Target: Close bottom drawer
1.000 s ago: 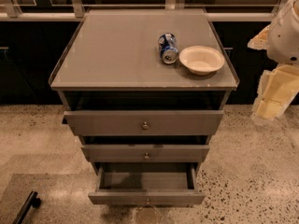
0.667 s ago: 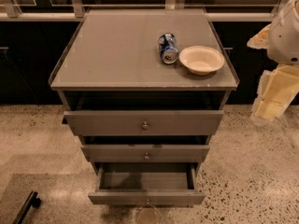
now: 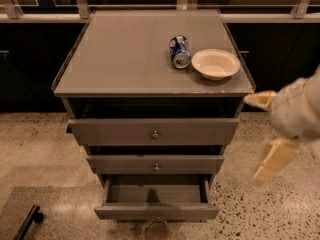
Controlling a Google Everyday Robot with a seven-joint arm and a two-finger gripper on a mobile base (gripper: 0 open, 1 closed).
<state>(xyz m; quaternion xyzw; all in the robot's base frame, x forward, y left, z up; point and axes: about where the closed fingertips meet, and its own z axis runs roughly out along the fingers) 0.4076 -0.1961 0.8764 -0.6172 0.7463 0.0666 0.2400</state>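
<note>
The bottom drawer (image 3: 125,212) sits at the foot of the cabinet (image 3: 75,115), pulled well out, with its interior exposed and its slim front panel forward of the two drawers above. The claw (image 3: 254,138) hangs right of the cabinet, level with the upper drawers. Its fingers are spread and touch nothing, probably because a push needs no grip. Closing likely requires lowering it ahead of the knob (image 3: 157,215). A can (image 3: 180,51) and a bowl (image 3: 215,63) rest on the surface (image 3: 125,54).

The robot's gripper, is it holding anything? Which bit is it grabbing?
Nothing is held. The gripper hangs open to the right of the cabinet, with only floor between its fingers. It is not touching the bottom drawer, which is pulled out.
</note>
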